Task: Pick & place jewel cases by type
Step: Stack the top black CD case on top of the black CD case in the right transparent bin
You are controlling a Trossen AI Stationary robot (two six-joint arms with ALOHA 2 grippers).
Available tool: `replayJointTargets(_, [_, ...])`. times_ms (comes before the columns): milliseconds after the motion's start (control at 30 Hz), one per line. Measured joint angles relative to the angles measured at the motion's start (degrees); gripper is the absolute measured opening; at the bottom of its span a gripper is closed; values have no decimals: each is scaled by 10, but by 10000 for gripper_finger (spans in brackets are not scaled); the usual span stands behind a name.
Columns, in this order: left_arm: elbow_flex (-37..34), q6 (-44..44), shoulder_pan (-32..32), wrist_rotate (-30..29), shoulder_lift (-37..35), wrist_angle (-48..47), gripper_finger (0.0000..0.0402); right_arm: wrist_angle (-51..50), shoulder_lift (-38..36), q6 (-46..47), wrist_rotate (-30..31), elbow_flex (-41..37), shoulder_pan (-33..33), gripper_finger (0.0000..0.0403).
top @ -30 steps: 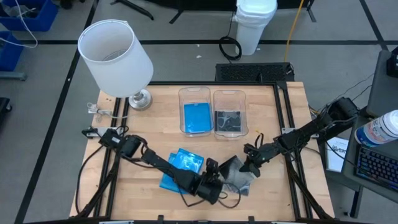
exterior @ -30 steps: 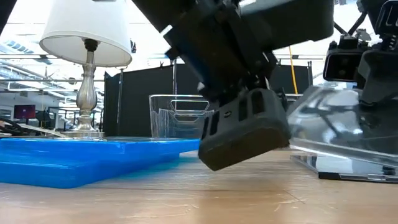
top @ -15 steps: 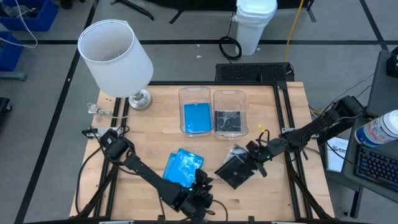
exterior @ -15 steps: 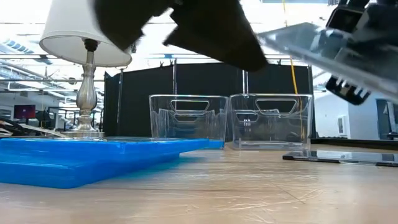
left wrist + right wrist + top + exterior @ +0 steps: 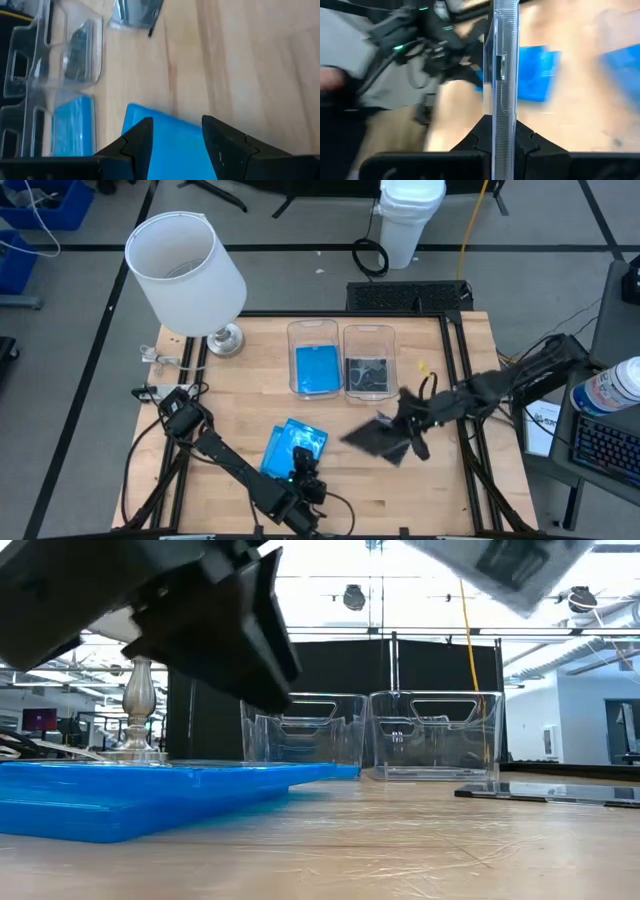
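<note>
Binned: one blue case point(image 5: 318, 369), one dark case point(image 5: 369, 373). My right hand point(image 5: 411, 428) clamps another dark case point(image 5: 372, 437), aloft. Left hand point(image 5: 174, 131) parted, empty, over remaining blue cases point(image 5: 295, 450) on tabletop point(image 5: 250, 370).

Bare table point(image 5: 440, 365) right of the bins point(image 5: 342, 360); lamp point(image 5: 187, 265) crowds the left.

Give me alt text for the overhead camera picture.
The right gripper holds a dark jewel case lifted near two clear bins, one holding a blue case, one a dark case. The left gripper hovers over the blue jewel cases.
</note>
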Motion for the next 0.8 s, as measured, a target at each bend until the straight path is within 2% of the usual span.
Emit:
replayJointTargets(100, [0,4,4,1,0,-27,175,-146,10,-26,27,97,-39,15])
replayJointTargets(233, [0,41,18,3,0,-79,175,-255,25,-102,22,191,-124,11])
replayJointTargets(333, [0,58,33,18,-1,-127,175,-323,41,-177,-19,254,-211,12])
replayJointTargets(433, [0,57,48,29,-9,-150,175,-394,71,-238,-86,312,-309,14])
replayJointTargets(600, [1,56,68,43,-19,-134,175,-459,132,-358,-139,353,-417,12])
replayJointTargets(800, [1,56,68,62,-22,-132,174,-470,226,-462,-173,354,-483,13])
